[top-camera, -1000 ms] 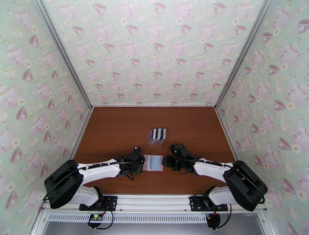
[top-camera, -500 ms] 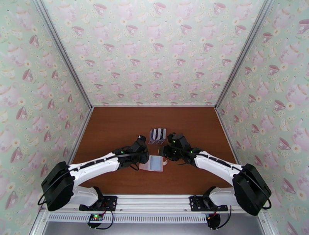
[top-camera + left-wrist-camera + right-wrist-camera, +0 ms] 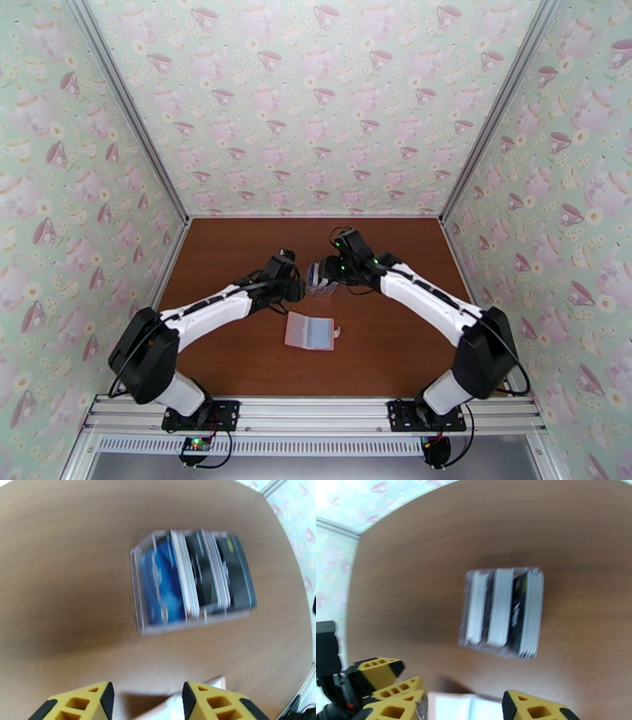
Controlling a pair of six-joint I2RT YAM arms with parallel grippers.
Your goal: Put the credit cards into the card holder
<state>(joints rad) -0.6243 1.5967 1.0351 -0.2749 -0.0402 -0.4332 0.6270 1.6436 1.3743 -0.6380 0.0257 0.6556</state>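
Teacup wallpaper stands round a brown table (image 3: pixel 237 260). On it sits a clear rack (image 3: pixel 322 278), and the credit cards (image 3: pixel 189 578) stand in it on edge: blue, white and black. Just left of the rack is the left gripper (image 3: pixel 147 689), open and empty. Close over the rack is the right gripper (image 3: pixel 464 701), also open and empty. The card holder (image 3: pixel 310 331) lies spread open on the rack's near side. I think a card is being fetched. Next, pinch one thin card and lift it straight up.

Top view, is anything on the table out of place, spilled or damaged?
Nothing stands out. The card holder lies open and flat on the table, and the credit cards stand in the slots of the clear rack.
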